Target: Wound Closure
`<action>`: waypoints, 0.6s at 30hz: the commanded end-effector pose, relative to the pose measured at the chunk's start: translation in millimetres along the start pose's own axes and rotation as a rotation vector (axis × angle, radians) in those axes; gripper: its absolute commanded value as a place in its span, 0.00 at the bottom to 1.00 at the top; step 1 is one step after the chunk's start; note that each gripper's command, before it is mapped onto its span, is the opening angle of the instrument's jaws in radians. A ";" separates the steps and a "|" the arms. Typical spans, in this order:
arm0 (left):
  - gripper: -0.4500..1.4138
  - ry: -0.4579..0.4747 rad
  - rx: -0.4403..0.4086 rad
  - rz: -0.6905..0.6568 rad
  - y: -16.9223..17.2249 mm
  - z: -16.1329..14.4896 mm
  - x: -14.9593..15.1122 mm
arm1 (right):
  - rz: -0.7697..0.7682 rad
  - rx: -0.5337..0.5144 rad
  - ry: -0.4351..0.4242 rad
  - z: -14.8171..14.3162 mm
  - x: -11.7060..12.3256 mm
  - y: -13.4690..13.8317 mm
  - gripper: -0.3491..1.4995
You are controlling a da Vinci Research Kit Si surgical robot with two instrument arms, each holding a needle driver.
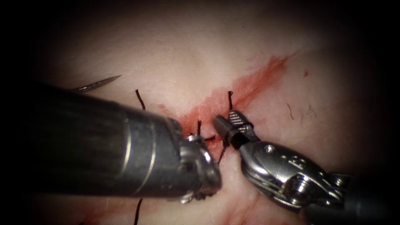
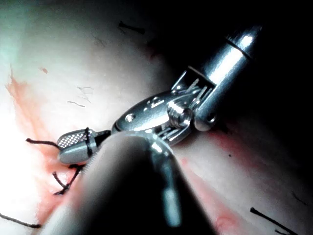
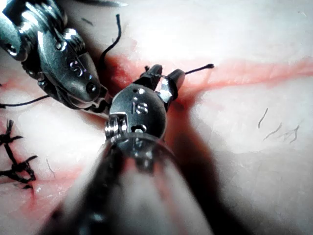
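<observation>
Tissue (image 1: 183, 54): pale, glistening slab across the endoscope frame, carrying everything. Cut (image 1: 250, 85) runs diagonally from upper right toward centre, edged with red fluid (image 1: 273, 66). Needle (image 1: 98, 83) lies on the surface at upper left, left of the cut, pointed end toward the right; its other end is hidden. Short dark thread ends (image 1: 140, 100) stand up around frame centre. Fine stray strands (image 1: 290, 111), possibly hairs, lie right of the cut. Knotted stitches (image 3: 14, 164) sit on the surface.
</observation>
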 end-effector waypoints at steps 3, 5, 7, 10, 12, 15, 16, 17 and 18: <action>0.00 -0.001 0.003 -0.003 0.3 0.9 0.8 | 0.000 -0.003 0.001 0.5 -0.1 -0.5 0.33; 0.00 -0.002 0.005 0.000 0.4 1.1 1.0 | 0.008 -0.007 0.003 0.4 -0.1 -0.6 0.33; 0.00 -0.004 0.004 -0.001 0.4 1.2 1.0 | 0.016 -0.012 0.005 0.4 -0.1 -0.6 0.34; 0.00 -0.004 0.005 -0.009 0.5 1.2 1.2 | 0.031 -0.025 0.007 0.4 -0.1 -0.5 0.34; 0.00 -0.004 0.005 -0.009 0.5 1.2 1.3 | 0.041 -0.027 0.001 0.6 -0.1 -0.4 0.33; 0.00 -0.005 0.005 -0.010 0.6 1.2 1.3 | 0.042 -0.030 -0.006 1.0 -0.2 -0.3 0.32; 0.00 -0.005 0.005 -0.011 0.6 1.2 1.3 | 0.041 -0.033 -0.011 1.2 -0.2 -0.2 0.32; 0.00 -0.005 0.005 -0.011 0.7 1.2 1.3 | 0.041 -0.034 -0.011 1.3 -0.2 -0.2 0.32; 0.00 -0.007 0.003 -0.011 0.7 1.2 1.3 | 0.041 -0.035 -0.010 1.3 -0.2 -0.2 0.33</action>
